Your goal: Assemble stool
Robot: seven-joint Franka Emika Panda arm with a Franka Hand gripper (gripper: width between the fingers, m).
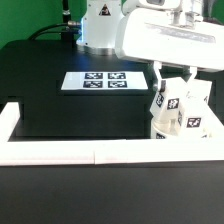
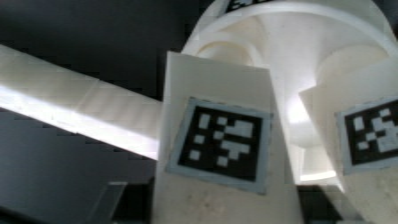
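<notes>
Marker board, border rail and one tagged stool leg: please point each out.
marker board (image 1: pixel 101 81): exterior view, middle of its tagged face.
border rail (image 1: pixel 70 152): exterior view, top of the front stretch.
stool leg (image 2: pixel 222 140): wrist view, on its tag.

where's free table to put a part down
Bare black table lies between the marker board and the white border rail, toward the exterior view's left. Crowded at its right, where the gripper hangs over the stool.

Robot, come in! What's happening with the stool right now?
Gripper down over the stool, grip hidden. Stool against the white rail, legs up. Nothing blocking.
</notes>
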